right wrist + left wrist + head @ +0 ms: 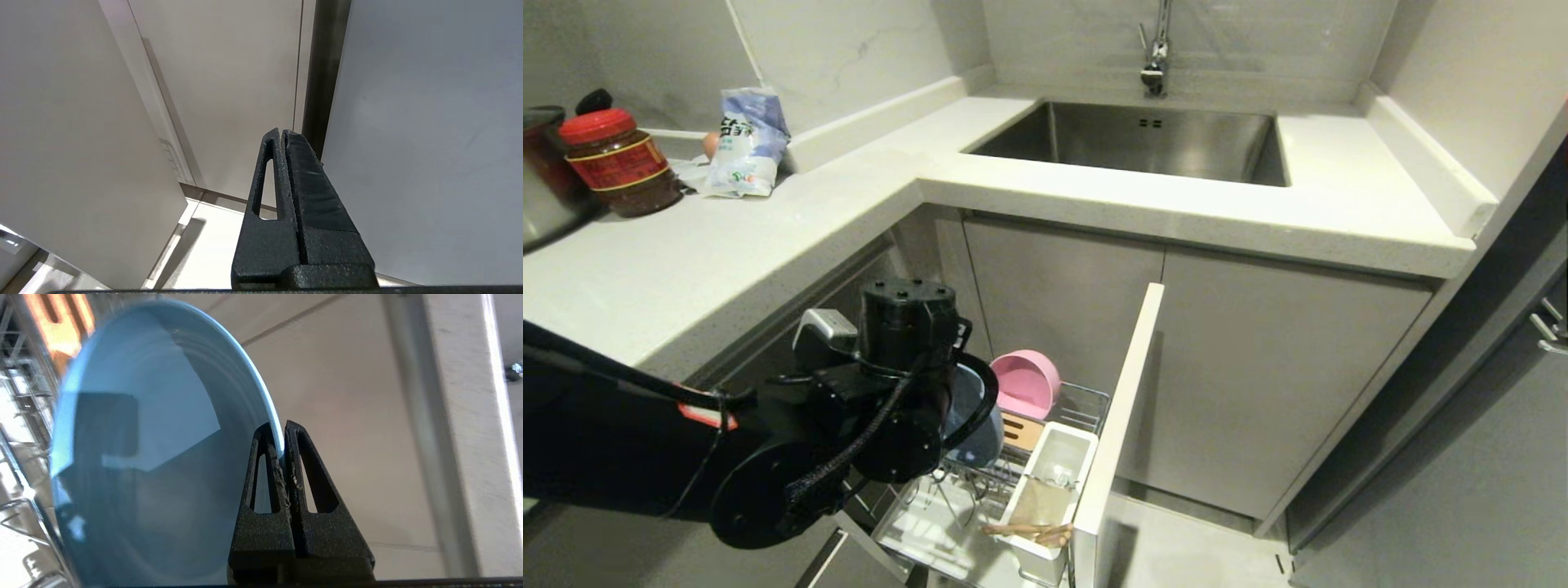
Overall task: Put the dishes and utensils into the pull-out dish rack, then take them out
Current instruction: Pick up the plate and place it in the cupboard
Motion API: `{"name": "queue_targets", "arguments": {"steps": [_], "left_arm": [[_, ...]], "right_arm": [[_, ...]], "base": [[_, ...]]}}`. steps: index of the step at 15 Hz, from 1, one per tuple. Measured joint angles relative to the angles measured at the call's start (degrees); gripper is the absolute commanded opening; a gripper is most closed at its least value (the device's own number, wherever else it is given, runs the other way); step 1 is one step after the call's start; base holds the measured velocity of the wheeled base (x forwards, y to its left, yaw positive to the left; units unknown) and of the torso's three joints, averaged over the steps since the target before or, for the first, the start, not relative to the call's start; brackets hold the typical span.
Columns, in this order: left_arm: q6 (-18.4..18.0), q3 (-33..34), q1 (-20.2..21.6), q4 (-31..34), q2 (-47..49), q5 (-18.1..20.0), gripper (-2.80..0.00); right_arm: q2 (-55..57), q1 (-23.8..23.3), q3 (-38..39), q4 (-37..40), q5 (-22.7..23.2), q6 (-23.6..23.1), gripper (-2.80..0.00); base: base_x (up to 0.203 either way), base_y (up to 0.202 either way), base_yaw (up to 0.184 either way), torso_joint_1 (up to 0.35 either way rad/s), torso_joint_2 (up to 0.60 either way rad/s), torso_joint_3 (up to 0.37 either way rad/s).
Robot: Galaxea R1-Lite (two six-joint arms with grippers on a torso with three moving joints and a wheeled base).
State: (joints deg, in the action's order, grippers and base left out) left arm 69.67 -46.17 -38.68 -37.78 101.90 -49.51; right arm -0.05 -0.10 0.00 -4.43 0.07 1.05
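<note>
The pull-out dish rack [1086, 404] stands drawn out below the counter, its tall white front panel [1125, 384] on the right. The pink bowl [1027, 382] rests on its edge at the rack's back, by the wooden strip [1021, 430]. Chopsticks [1027, 531] lie across the near end of the white utensil cup [1058, 457]. My left gripper [282, 430] is shut on the rim of the light-blue plate [155, 457], which it holds upright over the rack. In the head view the plate [976, 429] shows partly behind my left wrist. My right gripper [282, 132] hangs shut and empty by the cabinet fronts.
The steel sink [1143, 139] and faucet [1156, 57] lie at the back of the white counter [768, 237]. A red-lidded jar [617, 159] and a blue-white bag [745, 143] stand at the far left. Plain cabinet doors [1258, 376] close off the space right of the rack.
</note>
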Motion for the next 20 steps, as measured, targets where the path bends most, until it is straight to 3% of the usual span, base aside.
{"name": "queue_targets", "arguments": {"steps": [10,20], "left_arm": [[2.85,1.73,0.27,-0.05,3.42,-0.13,-2.8],[2.7,3.64,0.19,0.29,6.01,-0.28,-2.8]], "right_arm": [[0.0,0.0,0.0,-0.01,0.0,0.0,-2.8],[0.0,0.0,0.0,-0.01,0.0,0.0,-2.8]], "base": [[0.0,0.0,0.0,0.0,0.0,0.0],[0.0,0.0,0.0,0.0,0.0,0.0]]}}
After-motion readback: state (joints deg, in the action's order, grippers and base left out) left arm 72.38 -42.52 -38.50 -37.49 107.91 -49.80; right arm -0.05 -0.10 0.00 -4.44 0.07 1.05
